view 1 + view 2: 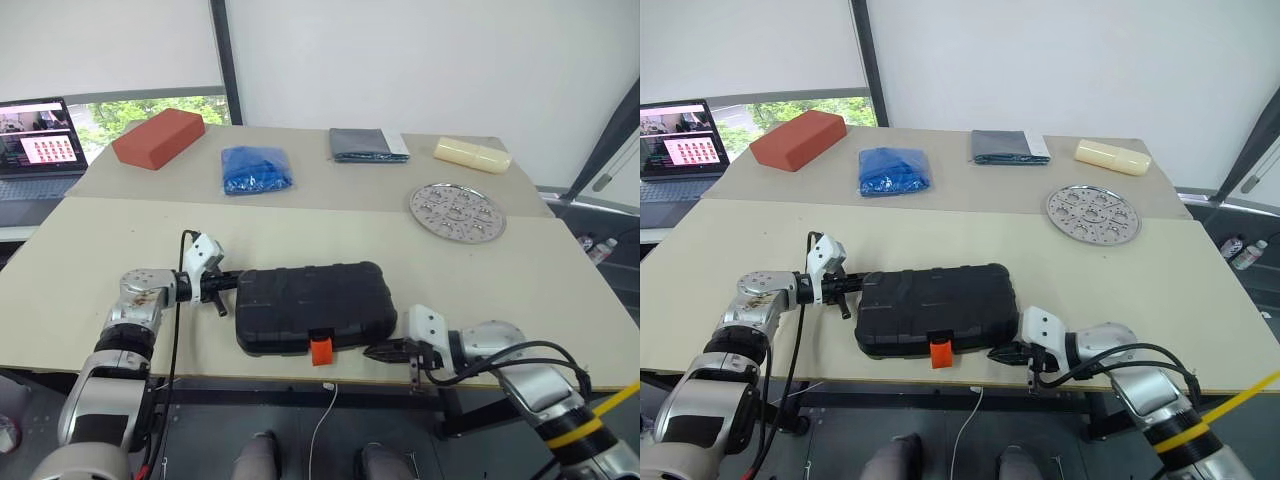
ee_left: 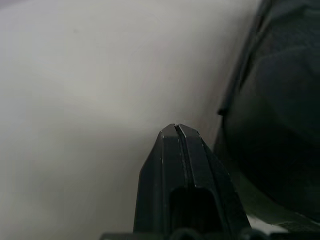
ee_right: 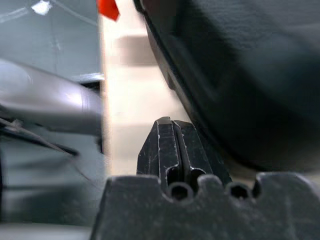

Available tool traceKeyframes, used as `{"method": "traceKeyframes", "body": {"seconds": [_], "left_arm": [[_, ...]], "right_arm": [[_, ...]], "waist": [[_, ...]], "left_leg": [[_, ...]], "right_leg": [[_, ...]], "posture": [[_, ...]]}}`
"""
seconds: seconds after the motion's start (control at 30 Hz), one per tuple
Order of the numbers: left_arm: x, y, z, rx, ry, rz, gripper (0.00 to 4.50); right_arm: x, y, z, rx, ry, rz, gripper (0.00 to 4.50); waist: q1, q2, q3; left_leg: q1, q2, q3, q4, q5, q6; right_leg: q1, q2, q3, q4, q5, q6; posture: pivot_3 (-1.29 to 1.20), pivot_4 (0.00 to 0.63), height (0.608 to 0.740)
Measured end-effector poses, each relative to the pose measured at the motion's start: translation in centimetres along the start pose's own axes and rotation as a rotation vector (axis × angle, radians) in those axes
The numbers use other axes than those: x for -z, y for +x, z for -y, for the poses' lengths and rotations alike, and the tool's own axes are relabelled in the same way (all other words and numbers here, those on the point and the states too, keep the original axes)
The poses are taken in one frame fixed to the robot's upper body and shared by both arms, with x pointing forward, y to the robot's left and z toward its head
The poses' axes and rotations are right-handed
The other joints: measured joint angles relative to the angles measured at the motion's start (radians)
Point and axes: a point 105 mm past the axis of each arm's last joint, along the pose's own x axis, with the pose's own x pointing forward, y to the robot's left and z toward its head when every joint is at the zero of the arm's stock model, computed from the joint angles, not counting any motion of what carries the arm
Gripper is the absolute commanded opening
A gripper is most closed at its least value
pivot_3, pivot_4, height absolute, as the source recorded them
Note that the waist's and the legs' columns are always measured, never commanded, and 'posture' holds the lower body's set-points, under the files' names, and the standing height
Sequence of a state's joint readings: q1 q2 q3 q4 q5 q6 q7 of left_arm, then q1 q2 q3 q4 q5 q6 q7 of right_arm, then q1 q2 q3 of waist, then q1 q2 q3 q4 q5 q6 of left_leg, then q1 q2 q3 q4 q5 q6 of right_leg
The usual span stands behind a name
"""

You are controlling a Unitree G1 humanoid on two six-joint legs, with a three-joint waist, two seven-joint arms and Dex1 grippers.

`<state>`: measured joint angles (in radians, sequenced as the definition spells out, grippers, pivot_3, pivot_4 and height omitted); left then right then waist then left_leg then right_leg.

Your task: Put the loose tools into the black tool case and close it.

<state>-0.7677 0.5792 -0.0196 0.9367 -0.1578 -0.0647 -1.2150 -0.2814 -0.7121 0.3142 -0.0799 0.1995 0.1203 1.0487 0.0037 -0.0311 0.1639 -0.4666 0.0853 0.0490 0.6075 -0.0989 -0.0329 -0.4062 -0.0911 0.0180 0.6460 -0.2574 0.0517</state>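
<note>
Your black tool case [image 1: 313, 305] lies shut on the near part of the table [image 1: 90, 250], its orange latch [image 1: 321, 349] hanging over the front edge. Your left gripper [image 1: 222, 296] sits just beside the case's left end, fingers pressed together on nothing. Your right gripper [image 1: 378, 351] points at the near right corner, fingers likewise closed and empty.

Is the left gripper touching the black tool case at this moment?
Cannot tell. In the left eye view the shut left gripper sits right at the end of the black tool case, but no view shows plain contact or a gap.
</note>
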Motion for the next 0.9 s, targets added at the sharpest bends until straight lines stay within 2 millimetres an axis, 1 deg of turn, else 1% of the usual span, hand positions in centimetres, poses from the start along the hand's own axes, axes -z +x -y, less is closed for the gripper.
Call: {"method": "traceKeyframes", "body": {"seconds": [0.03,0.07,0.13,0.27,0.37,0.4,0.43,0.5,0.57,0.63,0.67,0.7,0.73,0.77,0.8,0.83,0.87,0.9], "left_arm": [[0.1,-0.1,0.0,-0.002,-0.003,0.001,0.01],[0.2,-0.4,-0.3,-0.017,-0.015,0.008,0.01],[0.1,-0.7,-0.5,-0.034,-0.030,0.027,0.01],[-1.0,-1.8,-1.2,-0.073,-0.065,0.130,0.01],[-2.2,-3.9,-1.8,-0.103,-0.058,0.192,0.01],[-2.8,-4.7,-2.0,-0.105,-0.041,0.199,0.01],[-3.7,-5.4,-1.7,-0.085,-0.014,0.211,0.01],[-5.2,-5.5,-0.9,-0.042,0.005,0.243,0.01],[-6.7,-4.5,0.7,0.035,0.023,0.272,0.01],[-8.2,-2.1,3.3,0.137,0.065,0.277,0.01],[-8.4,-1.1,4.1,0.162,0.067,0.271,0.01],[-8.3,-0.1,5.0,0.179,0.068,0.257,0.01],[-7.8,0.9,5.6,0.181,0.069,0.223,0.01],[-6.8,2.0,6.1,0.175,0.065,0.179,0.01],[-6.4,2.9,6.6,0.165,0.064,0.167,0.01],[-6.2,3.6,6.9,0.148,0.082,0.142,0.01],[-5.9,4.0,7.0,0.125,0.087,0.124,0.01],[-5.7,4.3,7.0,0.111,0.090,0.113,0.01]], "right_arm": [[0.0,0.3,0.4,0.012,-0.021,-0.003,0.00],[0.0,1.0,1.5,0.065,-0.039,0.008,0.00],[0.0,1.8,2.9,0.139,-0.053,0.023,0.00],[0.1,2.6,5.8,0.266,-0.042,0.044,0.00],[0.3,2.5,6.7,0.297,-0.029,0.057,0.00],[0.4,2.4,6.9,0.300,-0.030,0.060,0.00],[0.5,2.2,7.0,0.298,-0.030,0.062,0.00],[0.6,2.0,7.1,0.293,-0.025,0.067,0.00],[0.7,1.6,6.8,0.274,-0.002,0.087,0.00],[0.5,0.9,5.9,0.236,0.014,0.122,0.00],[0.2,0.7,5.6,0.218,0.014,0.143,0.00],[-0.2,0.5,5.1,0.200,0.016,0.166,0.00],[-0.6,0.4,4.7,0.184,0.028,0.189,0.00],[-0.8,0.2,4.1,0.166,0.036,0.200,0.00],[-0.8,0.1,3.4,0.145,0.051,0.206,0.00],[-1.0,0.3,2.8,0.126,0.064,0.213,0.00],[-1.3,0.4,2.6,0.119,0.069,0.221,0.00],[-1.7,0.5,2.6,0.117,0.065,0.229,0.00]], "waist": [[-0.001,0.000,0.000],[-0.006,-0.002,-0.001],[-0.012,-0.002,0.000],[-0.017,-0.002,0.000],[-0.017,-0.003,0.000],[-0.015,-0.002,0.000],[-0.013,-0.002,0.000],[-0.008,-0.002,0.000],[-0.002,-0.002,0.000],[0.010,-0.002,0.000],[0.009,-0.002,0.000],[0.007,-0.002,0.000],[0.006,-0.002,0.000],[0.005,-0.001,0.000],[0.003,-0.001,-0.001],[0.001,0.000,-0.002],[-0.002,0.003,-0.004],[-0.003,0.007,-0.006]], "left_leg": [[0.000,0.000,0.000,0.000,0.000,0.000],[0.001,0.001,0.000,0.000,0.000,-0.001],[0.002,0.001,0.000,0.000,-0.001,-0.003],[0.002,0.001,0.000,0.001,-0.002,-0.005],[0.002,0.001,0.000,0.000,0.000,-0.002],[0.001,0.001,0.000,0.000,0.001,-0.001],[0.001,0.000,0.000,-0.001,0.001,-0.001],[0.001,0.000,0.000,-0.001,0.001,0.000],[-0.001,0.000,0.000,0.000,0.001,0.000],[-0.001,-0.001,0.000,0.000,0.001,0.000],[-0.001,-0.001,0.000,0.001,0.001,0.000],[-0.001,-0.001,0.000,0.001,0.001,0.000],[0.000,-0.001,0.000,0.000,0.001,0.000],[0.001,-0.001,0.000,0.000,0.001,0.000],[0.002,0.000,0.000,0.000,0.002,0.001],[0.005,0.000,0.000,-0.001,0.002,0.002],[0.007,0.000,0.000,-0.001,0.000,0.000],[0.010,-0.001,0.000,-0.001,-0.001,-0.002]], "right_leg": [[0.000,0.000,0.000,0.000,0.000,0.000],[0.000,0.001,-0.001,0.000,0.000,0.001],[0.001,0.001,-0.001,0.000,0.002,0.002],[0.001,0.000,-0.001,0.000,0.004,0.001],[0.001,0.000,-0.001,0.001,0.006,-0.003],[0.001,0.000,-0.001,0.001,0.006,-0.003],[0.002,0.000,-0.001,0.000,0.005,-0.003],[0.002,0.000,-0.001,0.000,0.005,-0.003],[0.002,-0.001,-0.001,0.000,0.005,-0.003],[0.002,-0.001,-0.001,0.000,0.005,-0.002],[0.002,-0.001,0.000,0.000,0.005,-0.002],[0.002,-0.001,0.000,0.000,0.005,-0.002],[0.003,-0.001,0.000,0.000,0.005,-0.002],[0.002,0.000,0.000,0.000,0.005,-0.002],[0.003,0.000,0.001,0.000,0.004,-0.003],[0.005,0.000,0.001,0.000,0.004,-0.003],[0.007,0.000,0.001,0.000,0.003,-0.002],[0.009,-0.001,0.001,0.000,0.000,0.002]], "posture": [[0.00,0.150,0.740],[0.00,0.150,0.740],[0.00,0.150,0.740],[0.00,0.150,0.740],[0.00,0.150,0.740],[0.00,0.150,0.740],[0.00,0.150,0.740],[0.00,0.150,0.740],[0.00,0.150,0.740],[0.00,0.150,0.740],[0.00,0.150,0.740],[0.00,0.150,0.740],[0.00,0.150,0.740],[0.00,0.150,0.740],[0.00,0.150,0.740],[0.00,0.150,0.740],[0.00,0.150,0.740],[0.00,0.150,0.740]]}}
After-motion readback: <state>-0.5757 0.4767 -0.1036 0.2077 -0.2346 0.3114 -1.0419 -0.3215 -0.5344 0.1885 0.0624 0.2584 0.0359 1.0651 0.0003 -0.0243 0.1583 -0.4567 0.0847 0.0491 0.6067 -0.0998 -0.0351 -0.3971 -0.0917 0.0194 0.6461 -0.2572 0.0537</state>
